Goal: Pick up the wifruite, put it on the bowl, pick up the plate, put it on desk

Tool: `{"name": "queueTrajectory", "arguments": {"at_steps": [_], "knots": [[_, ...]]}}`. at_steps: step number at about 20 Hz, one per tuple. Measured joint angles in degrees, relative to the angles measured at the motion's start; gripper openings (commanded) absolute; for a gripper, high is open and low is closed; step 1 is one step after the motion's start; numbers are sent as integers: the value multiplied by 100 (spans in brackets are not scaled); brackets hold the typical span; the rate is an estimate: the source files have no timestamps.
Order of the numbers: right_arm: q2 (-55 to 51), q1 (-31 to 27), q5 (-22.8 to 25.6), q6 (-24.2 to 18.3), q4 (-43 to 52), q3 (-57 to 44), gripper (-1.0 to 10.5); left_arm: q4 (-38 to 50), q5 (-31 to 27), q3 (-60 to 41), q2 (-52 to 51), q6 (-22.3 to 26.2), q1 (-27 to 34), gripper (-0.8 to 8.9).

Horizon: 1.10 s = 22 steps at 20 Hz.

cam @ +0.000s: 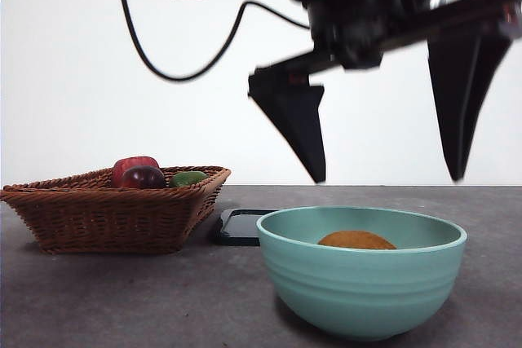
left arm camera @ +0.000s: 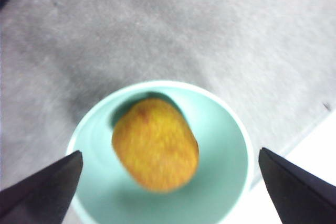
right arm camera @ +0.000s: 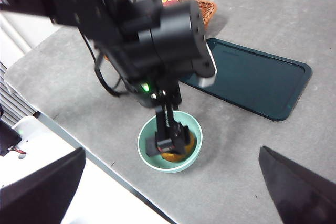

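Note:
The orange wifruite (cam: 356, 240) (left arm camera: 155, 150) lies inside the mint-teal bowl (cam: 363, 283) (left arm camera: 226, 145) near the front of the grey desk (cam: 122, 299). Directly over the bowl hangs my left gripper (cam: 387, 179) (left arm camera: 169, 152), open, its jaws spread wide with nothing between them and clear of the fruit. The plate (cam: 241, 226) (right arm camera: 252, 82), a dark teal rectangular tray, lies flat on the desk behind the bowl. From high up, my right gripper (right arm camera: 172, 150) is open and empty, looking down on the left arm (right arm camera: 152, 35), the bowl (right arm camera: 149, 153) and the wifruite (right arm camera: 181, 153).
A brown wicker basket (cam: 106, 218) (right arm camera: 205, 9) holding a dark red fruit (cam: 143, 175) and a green fruit (cam: 188, 178) stands left of the plate. A black cable (cam: 163, 67) hangs before the white wall. The desk edge (right arm camera: 105, 166) runs close to the bowl.

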Motion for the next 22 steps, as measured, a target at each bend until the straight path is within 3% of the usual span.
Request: {"name": "queueTrajectory", "arguments": {"at_steps": [6,11,13,18,22], "knots": [[0,0,0,0,4,0,651,-883,0,278,-374,461,-122,626],[0,0,0,0,7,0,651,-1270,-24,308,-1530,575,-136,626],[0,0,0,2,9,0,651,-1473,-284,317,-1965,673,-138,626],[0,0,-4,2,9,0,651,-1451,-538,-92,-3274,765,-131,626],[0,0,-7,2,79,0,651,-774,-542,-1147,-4686,831,-131,626]]}}
